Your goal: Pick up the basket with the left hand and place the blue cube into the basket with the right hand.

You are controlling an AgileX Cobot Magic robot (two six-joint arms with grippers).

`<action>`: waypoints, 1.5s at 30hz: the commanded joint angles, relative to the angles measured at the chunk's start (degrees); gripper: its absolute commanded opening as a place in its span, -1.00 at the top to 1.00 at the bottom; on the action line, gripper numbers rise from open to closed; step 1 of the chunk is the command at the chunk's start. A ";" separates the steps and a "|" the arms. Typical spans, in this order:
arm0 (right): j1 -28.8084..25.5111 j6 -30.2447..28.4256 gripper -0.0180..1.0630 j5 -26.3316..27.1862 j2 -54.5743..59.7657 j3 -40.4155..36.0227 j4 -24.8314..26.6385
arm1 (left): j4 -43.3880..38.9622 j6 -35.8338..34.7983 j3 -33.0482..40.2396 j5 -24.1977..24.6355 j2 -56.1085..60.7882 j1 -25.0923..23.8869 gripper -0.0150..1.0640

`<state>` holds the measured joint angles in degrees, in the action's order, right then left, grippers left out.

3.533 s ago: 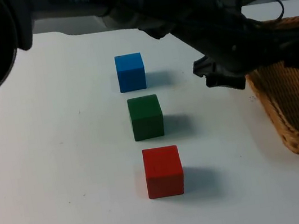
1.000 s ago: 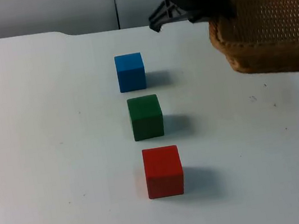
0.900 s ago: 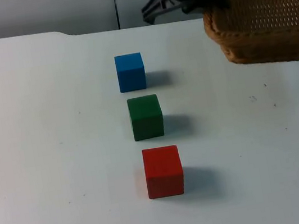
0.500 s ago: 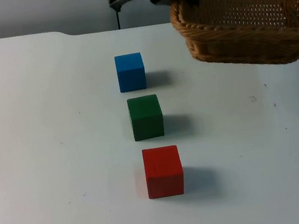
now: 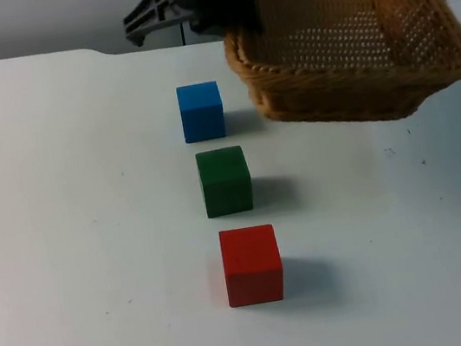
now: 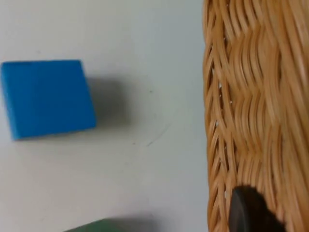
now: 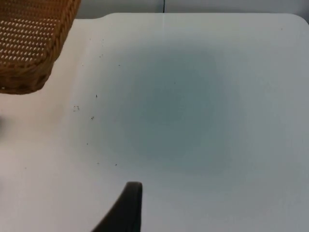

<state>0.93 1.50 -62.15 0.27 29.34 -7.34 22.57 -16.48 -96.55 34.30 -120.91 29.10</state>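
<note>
The woven wicker basket (image 5: 341, 41) hangs tilted in the air at the back, just right of the blue cube (image 5: 201, 111). My left gripper (image 5: 230, 28) is shut on the basket's left rim. In the left wrist view its black fingertip (image 6: 245, 210) presses on the basket's wall (image 6: 256, 96), with the blue cube (image 6: 46, 99) on the table beside it. A black fingertip (image 7: 126, 208) of my open right gripper hovers over bare table, holding nothing, and the basket (image 7: 29, 48) is off to one side of it.
A green cube (image 5: 225, 181) and a red cube (image 5: 251, 264) stand in a line in front of the blue one. The green cube's edge (image 6: 111, 226) is in the left wrist view. The white table (image 5: 67, 251) ends at the grey wall behind.
The left arm has carried the raised basket to the left, from the back right corner to just beside the blue cube. The cubes have not moved.
</note>
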 commanded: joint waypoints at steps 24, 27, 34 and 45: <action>-0.43 -0.02 -0.96 0.67 -0.27 -0.25 -0.12 | 19.12 35.06 51.82 -4.18 41.39 -25.14 0.97; -0.43 -0.02 -0.96 0.67 -0.27 -0.25 -0.12 | 23.76 42.32 55.84 -1.20 43.09 -30.63 0.97; -0.43 -0.02 -0.96 0.67 -0.27 -0.25 -0.12 | 33.18 57.35 58.54 7.52 43.33 -41.59 0.97; -0.43 -0.02 -0.96 0.67 -0.27 -0.25 -0.12 | 35.94 61.70 58.65 11.00 43.33 -46.61 0.97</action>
<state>0.93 1.50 -62.15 0.27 29.34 -7.34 56.39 44.95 -37.97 44.25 -78.19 -17.40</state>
